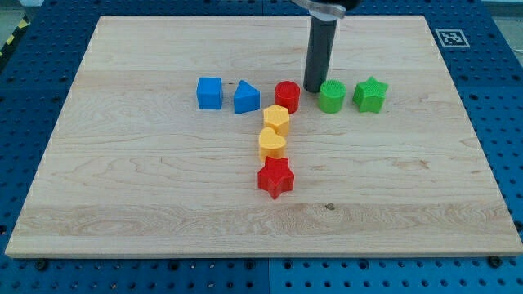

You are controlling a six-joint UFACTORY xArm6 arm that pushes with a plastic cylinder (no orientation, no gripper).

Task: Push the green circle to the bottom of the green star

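Note:
The green circle sits just left of the green star, a small gap between them, both in the upper right part of the wooden board. My tip rests on the board between the red circle and the green circle, right at the green circle's upper left edge. The dark rod rises from there to the view's top.
A blue cube and a blue triangle lie left of the red circle. Below the red circle runs a column: a yellow hexagon, a yellow heart and a red star.

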